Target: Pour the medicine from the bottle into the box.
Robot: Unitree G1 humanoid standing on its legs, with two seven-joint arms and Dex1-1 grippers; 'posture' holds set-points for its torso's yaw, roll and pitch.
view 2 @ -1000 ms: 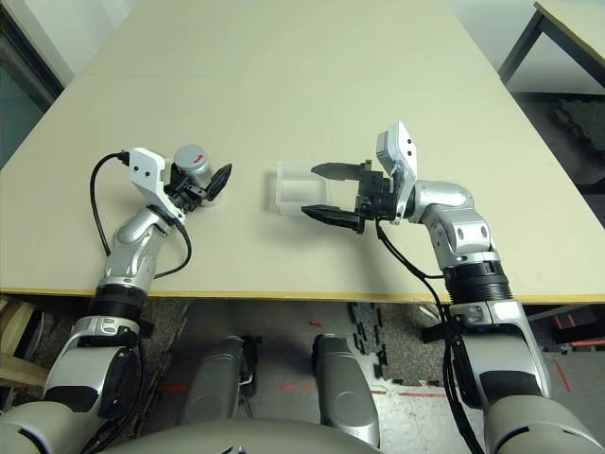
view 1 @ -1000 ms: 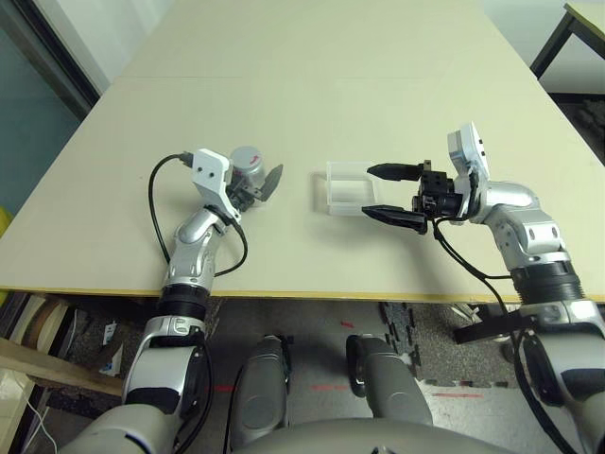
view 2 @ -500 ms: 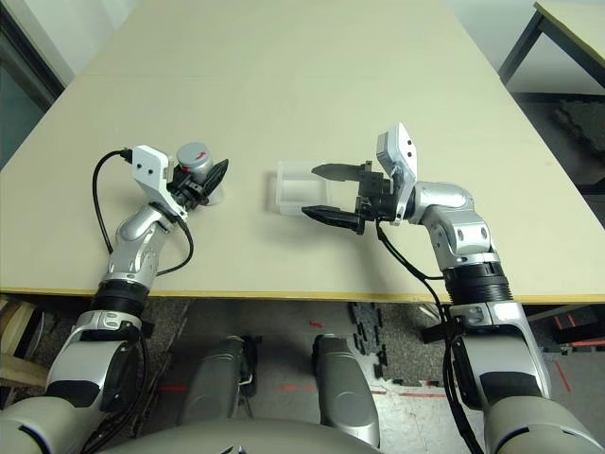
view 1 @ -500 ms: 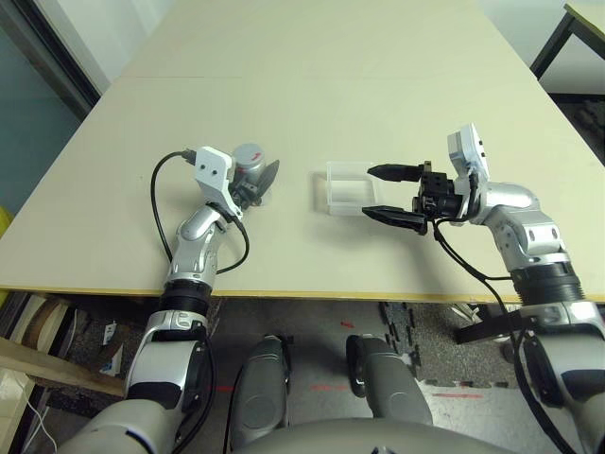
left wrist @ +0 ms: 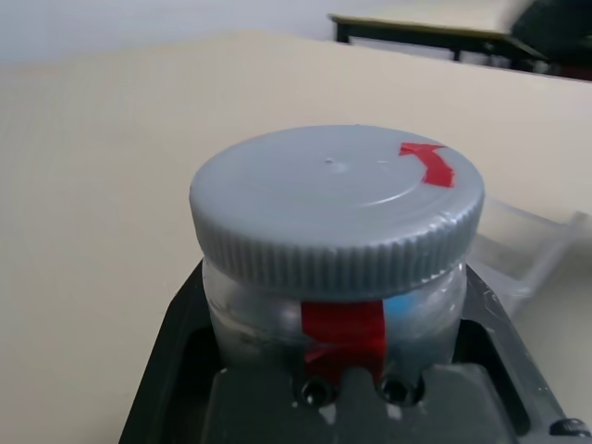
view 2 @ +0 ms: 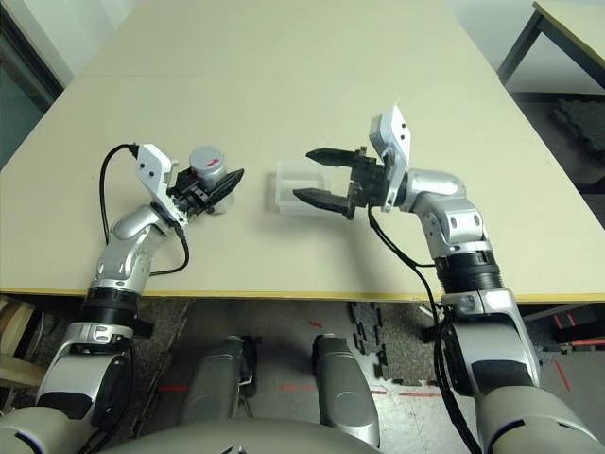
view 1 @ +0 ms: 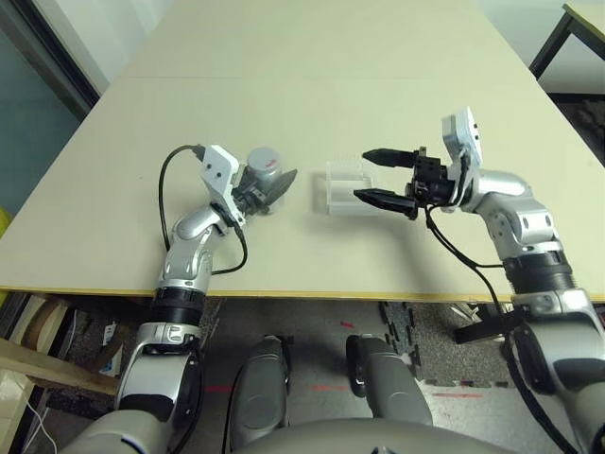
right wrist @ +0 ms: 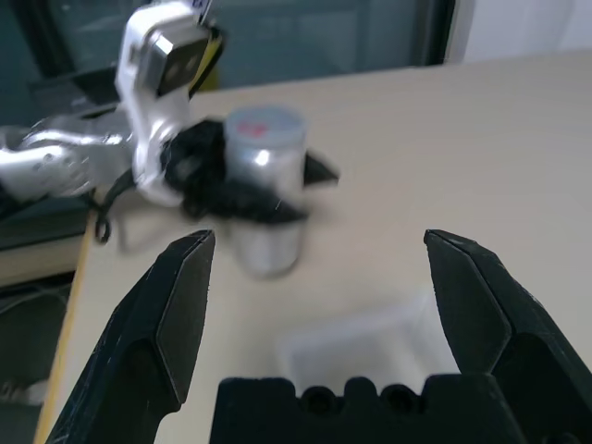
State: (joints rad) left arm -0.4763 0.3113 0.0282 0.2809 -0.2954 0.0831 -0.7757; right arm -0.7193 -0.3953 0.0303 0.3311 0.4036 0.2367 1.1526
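Observation:
The bottle [view 1: 265, 168] is small and whitish with a grey screw cap and a red mark. It stands upright between the black fingers of my left gripper [view 1: 271, 185], which is shut on it. The left wrist view shows the cap [left wrist: 338, 199] close up, with red tape on the body below. The medicine is hidden from me. The clear shallow box [view 1: 342, 186] lies on the table just right of the bottle. My right gripper [view 1: 362, 175] is open, its fingertips over the box's right side, one above the other. The right wrist view shows the box [right wrist: 356, 347] below the bottle [right wrist: 265, 190].
The beige table [view 1: 312, 85] stretches far back and to both sides. Its front edge [view 1: 312, 295] runs just under my forearms. A black cable [view 1: 168, 189] loops off my left wrist. Another table's corner [view 1: 581, 24] stands at the far right.
My left gripper has shut on the bottle and carried it right, closer to the box. The right gripper has shifted left and a little farther back over the box, still open.

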